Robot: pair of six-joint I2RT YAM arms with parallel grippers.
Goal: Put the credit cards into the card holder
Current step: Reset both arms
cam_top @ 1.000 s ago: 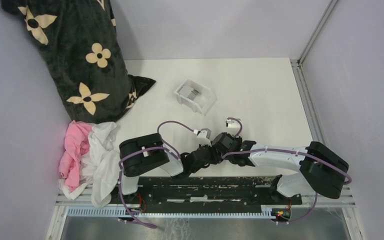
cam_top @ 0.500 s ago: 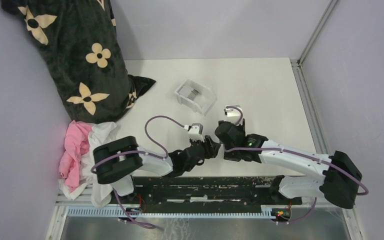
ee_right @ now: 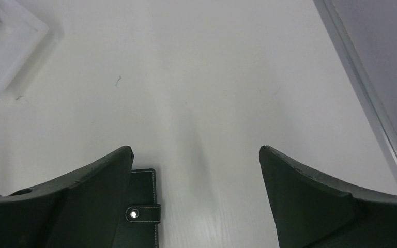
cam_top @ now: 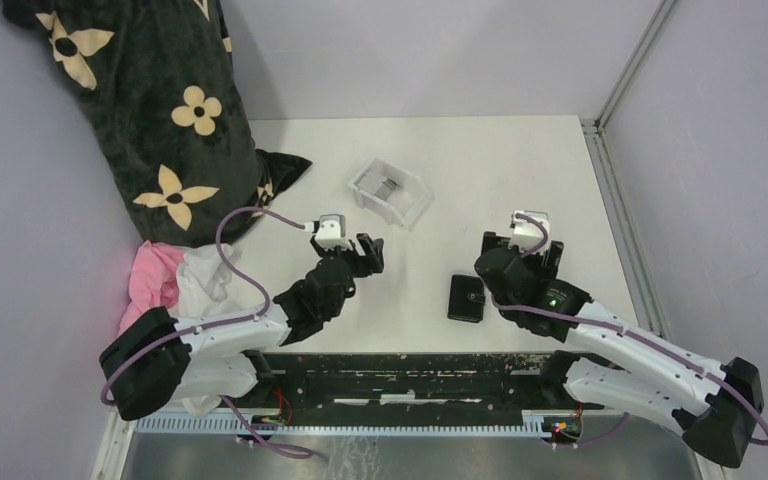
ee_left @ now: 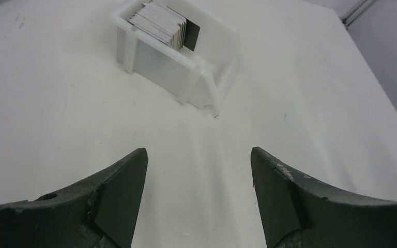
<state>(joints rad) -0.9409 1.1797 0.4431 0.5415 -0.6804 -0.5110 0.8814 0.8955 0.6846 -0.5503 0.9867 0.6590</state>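
Note:
The credit cards (cam_top: 389, 186) stand on edge as a grey stack in a clear plastic tray (cam_top: 408, 205) mid-table; in the left wrist view the cards (ee_left: 159, 23) sit ahead and to the left. The card holder (cam_top: 467, 298), a closed black wallet with its snap tab fastened, lies flat near the front edge. My left gripper (cam_top: 370, 253) is open and empty, a short way in front of the tray, with bare table between its jaws (ee_left: 199, 155). My right gripper (cam_top: 522, 245) is open and empty. The card holder (ee_right: 143, 206) is partly hidden by its left finger in the right wrist view.
A black flower-patterned cloth (cam_top: 160, 110) fills the back left corner. Pink and white cloths (cam_top: 175, 300) lie at the left front. A metal rail (cam_top: 615, 200) runs along the table's right edge. A tray corner (ee_right: 5, 46) shows at the right wrist view's left.
Both arms have unfolded from a huddle near the front edge. The left gripper swung left and forward toward the tray, the right one went right, and the card holder is now uncovered.

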